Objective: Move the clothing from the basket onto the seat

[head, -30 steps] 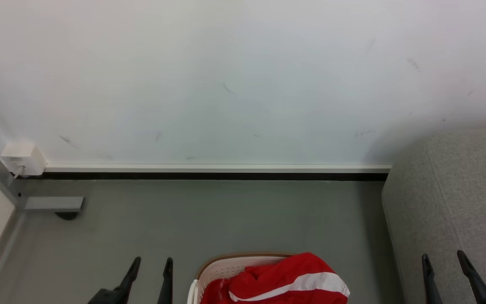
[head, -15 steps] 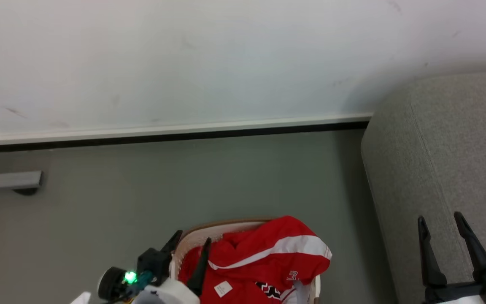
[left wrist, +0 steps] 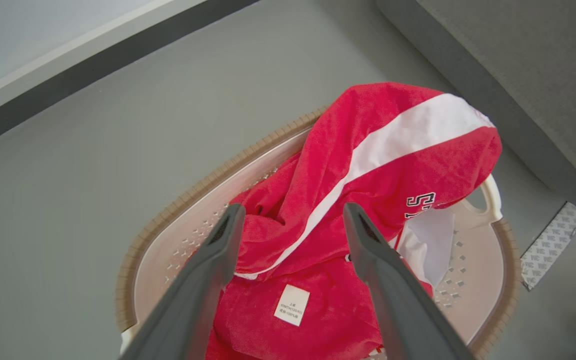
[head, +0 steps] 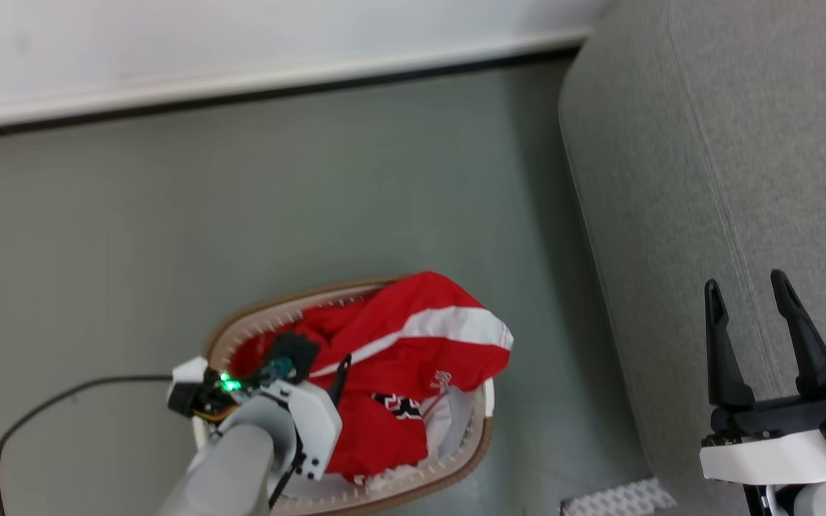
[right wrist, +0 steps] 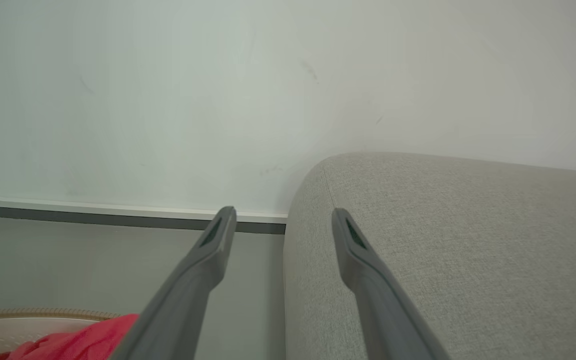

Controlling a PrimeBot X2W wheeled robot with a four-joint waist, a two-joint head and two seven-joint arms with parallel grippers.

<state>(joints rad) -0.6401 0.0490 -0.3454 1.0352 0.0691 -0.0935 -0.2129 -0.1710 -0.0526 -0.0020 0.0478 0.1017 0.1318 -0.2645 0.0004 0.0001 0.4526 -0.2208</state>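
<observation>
- A dark cable (head: 83, 385) is lying on the grey floor (head: 169, 215) at far left, running toward the left arm.
- The left gripper (head: 320, 355) is hovering over the left half of the basket (head: 291, 294), pointing down into it. In the left wrist view its jaws (left wrist: 293, 207) are standing wide apart with nothing between them. Whether the tips are touching cloth cannot be told.
- The basket is sitting on the floor, near the seat (head: 707, 143) but apart from it, with a strip of floor showing between them.
- The clothing (head: 399, 344) is lying heaped in the basket. The red piece with the white stripe is draping over the far right rim, and black lettering is showing below the stripe.
- In the left wrist view the clothing (left wrist: 368, 165) is covering most of the basket (left wrist: 168, 215), with a white label (left wrist: 291, 312) facing up between the fingers and a white handle (left wrist: 488, 192) poking out on the seat side.
- A pale patterned strip (head: 617, 498) is lying on the floor at the foot of the seat.
- The seat is filling the right side, with no clothing on the part in view.
- The right gripper (head: 744, 283) is hanging over the seat, jaws wide and holding nothing. In the right wrist view (right wrist: 283, 212) its fingers are straddling the seat's (right wrist: 443, 225) rounded corner.
</observation>
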